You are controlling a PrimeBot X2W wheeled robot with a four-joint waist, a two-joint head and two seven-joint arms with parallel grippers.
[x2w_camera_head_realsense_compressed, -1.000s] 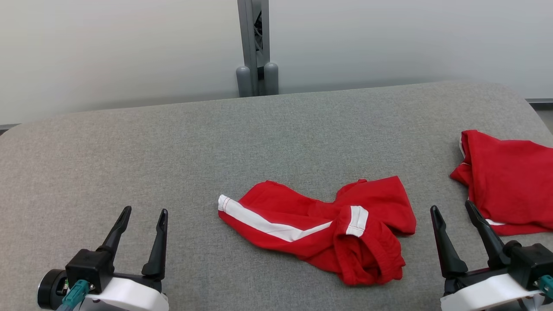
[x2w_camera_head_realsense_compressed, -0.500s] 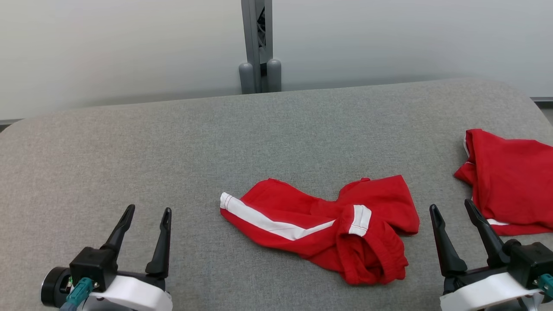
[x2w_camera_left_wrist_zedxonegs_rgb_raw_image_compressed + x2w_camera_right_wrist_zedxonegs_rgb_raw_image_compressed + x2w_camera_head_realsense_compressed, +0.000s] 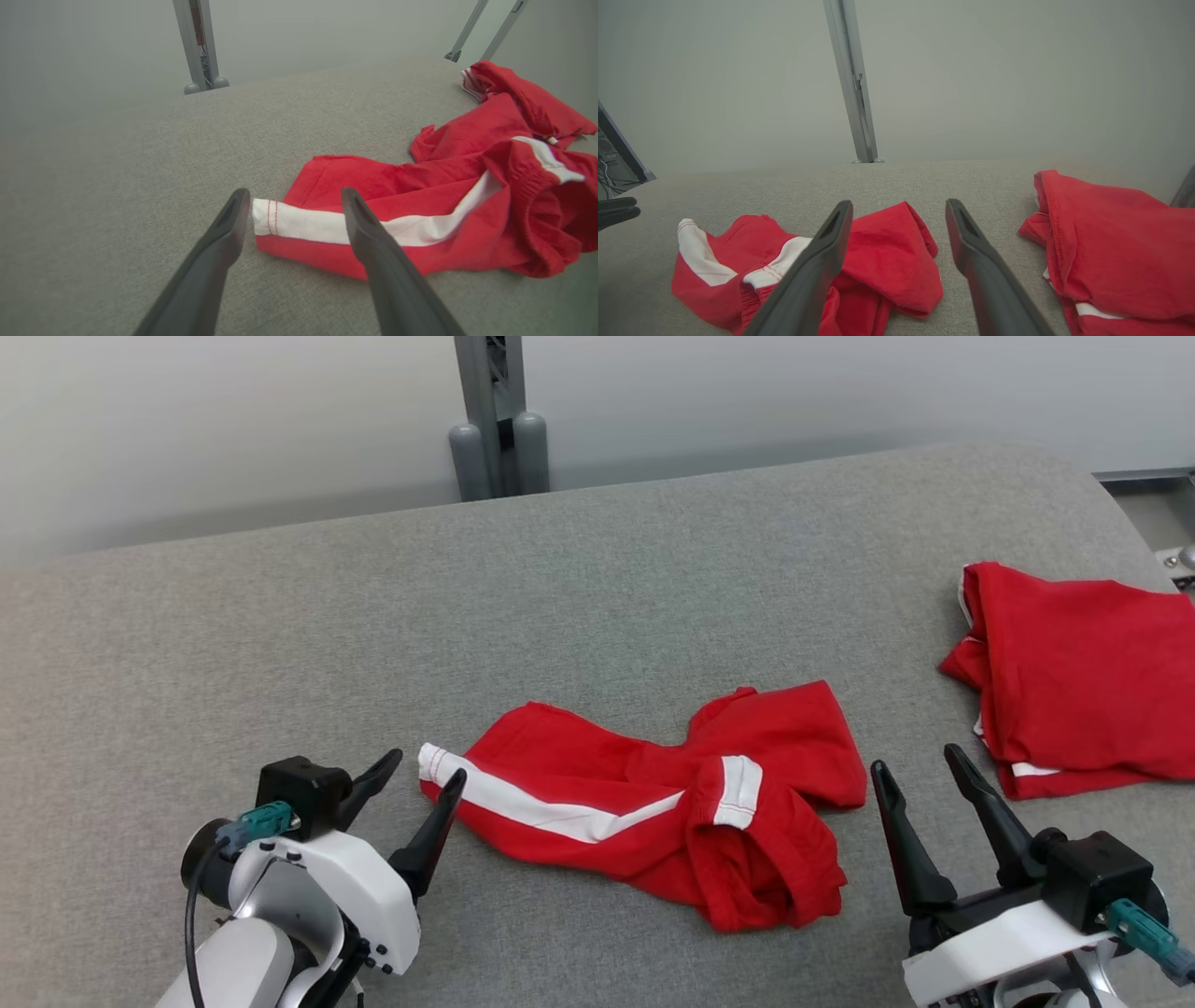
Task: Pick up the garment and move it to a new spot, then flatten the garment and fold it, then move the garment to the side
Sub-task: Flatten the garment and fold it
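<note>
The garment [image 3: 653, 803] is a pair of red shorts with a white side stripe, lying crumpled on the grey padded table [image 3: 597, 597] near its front middle. My left gripper [image 3: 425, 767] is open, its fingers straddling the air just before the garment's white-striped left end [image 3: 299, 224]. In the left wrist view the left gripper [image 3: 294, 192] frames that hem without touching it. My right gripper [image 3: 915, 759] stands open just right of the garment, holding nothing. Seen from the right wrist, the right gripper [image 3: 899, 204] points over the garment's right part [image 3: 887, 252].
A second red garment [image 3: 1074, 672] lies at the table's right side, close to my right gripper. A grey metal post [image 3: 490, 420] rises behind the table's far edge. The table's right edge [image 3: 1125, 513] drops off near that second garment.
The head camera has shifted. My left gripper has swung right and turned toward the garment's striped end. The right gripper and both garments have kept their places.
</note>
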